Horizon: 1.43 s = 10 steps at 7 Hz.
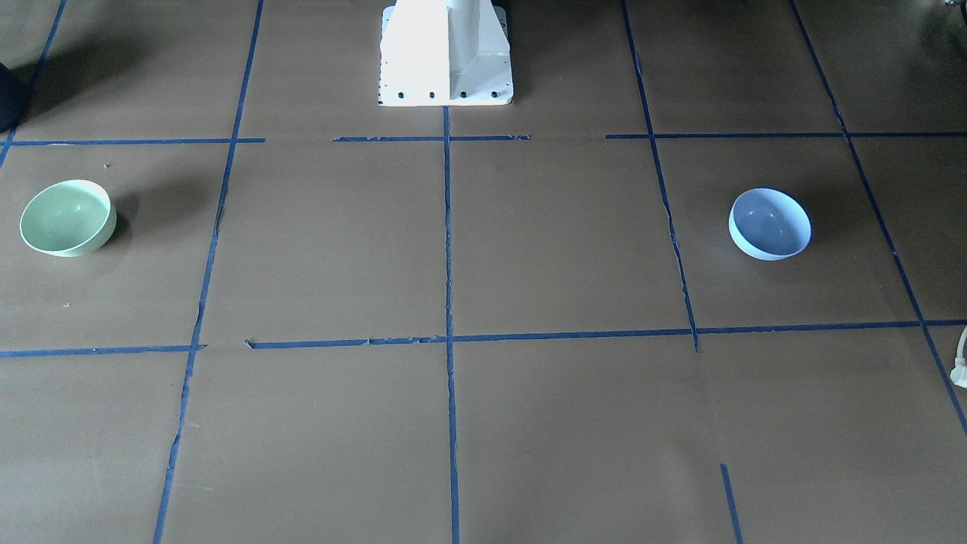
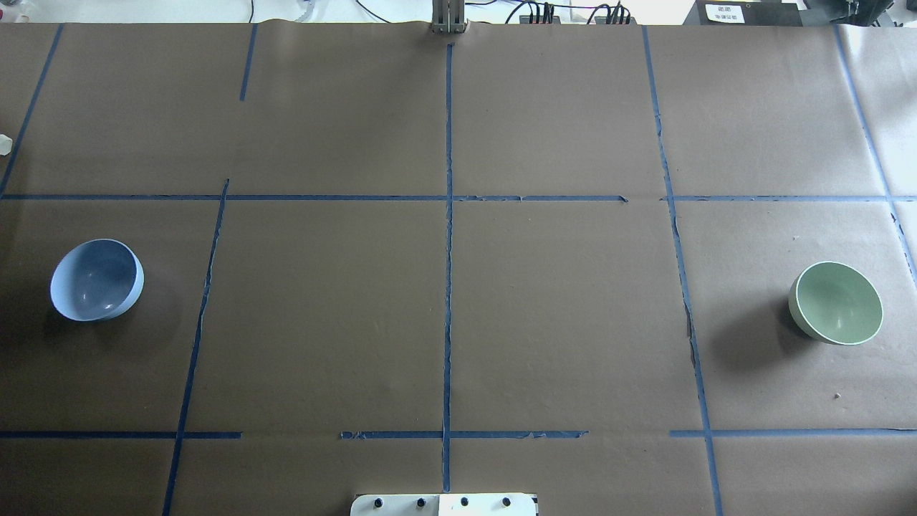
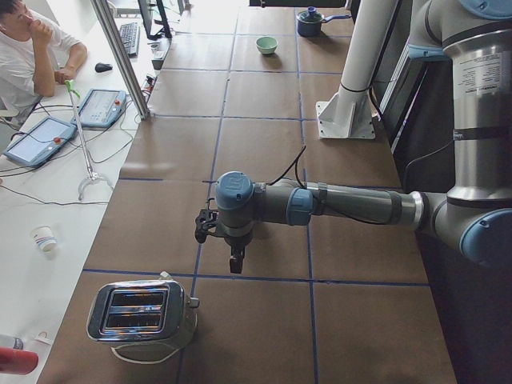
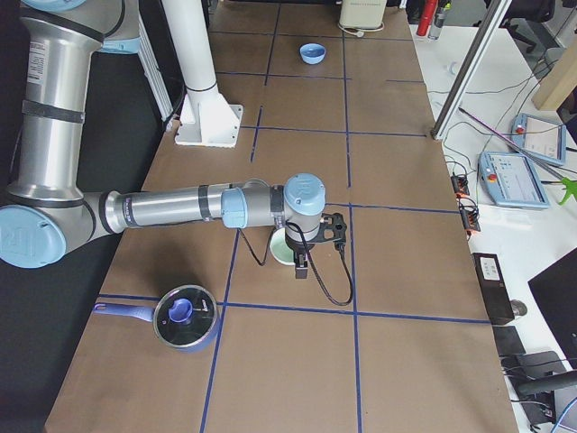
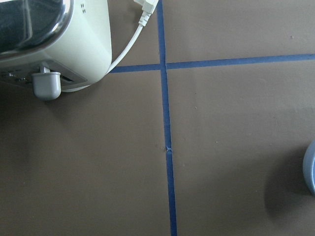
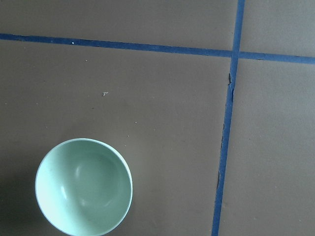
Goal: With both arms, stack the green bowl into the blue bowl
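Observation:
The green bowl [image 1: 68, 217] sits upright on the brown table on the robot's right side; it also shows in the overhead view [image 2: 837, 302] and the right wrist view [image 6: 83, 187]. The blue bowl [image 1: 769, 224] sits upright far over on the robot's left side [image 2: 97, 279]; only its edge shows in the left wrist view [image 5: 311, 167]. My right gripper [image 4: 301, 268] hangs high over the table near the green bowl [image 4: 279, 250]. My left gripper [image 3: 237, 266] hangs over the table near the toaster. Both grippers show only in the side views, so I cannot tell whether they are open or shut.
A cream toaster [image 3: 144, 312] with its cord stands at the table's left end [image 5: 54, 34]. A blue lidded pot [image 4: 185, 316] stands at the right end. The white pedestal [image 1: 446, 53] is at the robot's side. An operator [image 3: 32, 48] sits beyond the table.

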Tool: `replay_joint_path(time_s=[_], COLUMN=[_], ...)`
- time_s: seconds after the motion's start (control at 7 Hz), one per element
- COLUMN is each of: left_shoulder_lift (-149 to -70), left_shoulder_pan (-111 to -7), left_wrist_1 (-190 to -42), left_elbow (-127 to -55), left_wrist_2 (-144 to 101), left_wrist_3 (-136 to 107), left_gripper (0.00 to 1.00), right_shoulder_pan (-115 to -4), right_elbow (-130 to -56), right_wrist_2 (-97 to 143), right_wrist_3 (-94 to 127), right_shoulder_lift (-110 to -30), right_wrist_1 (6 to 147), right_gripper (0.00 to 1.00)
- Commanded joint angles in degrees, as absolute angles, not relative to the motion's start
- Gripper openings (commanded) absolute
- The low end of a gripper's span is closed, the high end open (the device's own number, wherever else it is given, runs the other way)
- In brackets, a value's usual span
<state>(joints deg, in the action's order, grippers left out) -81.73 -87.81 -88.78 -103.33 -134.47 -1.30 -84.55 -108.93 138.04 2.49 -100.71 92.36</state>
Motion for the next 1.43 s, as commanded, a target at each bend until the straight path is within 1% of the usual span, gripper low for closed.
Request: replay_joint_path(time_s=[0.0, 0.29, 0.43, 0.71, 0.86, 1.29], left_shoulder_lift=[-81.65, -81.65, -81.74, -81.21, -81.04, -81.82], left_shoulder_pan=[-87.80, -85.19, -78.38, -65.11, -60.34, -58.54], left_wrist_1=[-88.94, -88.95, -91.12, -111.70, -117.97, -123.83], left_elbow=[-103.45, -103.36, -103.45, -101.96, -101.34, -94.50], left_wrist_2=[-134.39, -134.47, -134.47, -133.86, -133.68, -133.59], left_wrist_3=[-1.32, -1.41, -9.06, -34.41, -41.76, -42.80], left_gripper=[1.00, 1.00, 1.00, 1.00, 1.00, 1.00], right_shoulder_pan=[-84.46, -84.20, -82.81, -82.36, -81.83, -80.69], right_elbow=[-108.99, -108.90, -108.98, -108.90, -108.72, -108.54], right_wrist_2=[138.34, 138.87, 139.04, 140.62, 140.62, 140.45], right_wrist_3=[2.63, 2.37, 2.55, 2.46, 2.46, 2.37], right_shoulder_lift=[-100.81, -101.07, -100.90, -100.81, -100.81, -100.55], right_wrist_1=[90.02, 89.65, 89.65, 89.65, 89.65, 89.65], right_gripper=[1.00, 1.00, 1.00, 1.00, 1.00, 1.00])
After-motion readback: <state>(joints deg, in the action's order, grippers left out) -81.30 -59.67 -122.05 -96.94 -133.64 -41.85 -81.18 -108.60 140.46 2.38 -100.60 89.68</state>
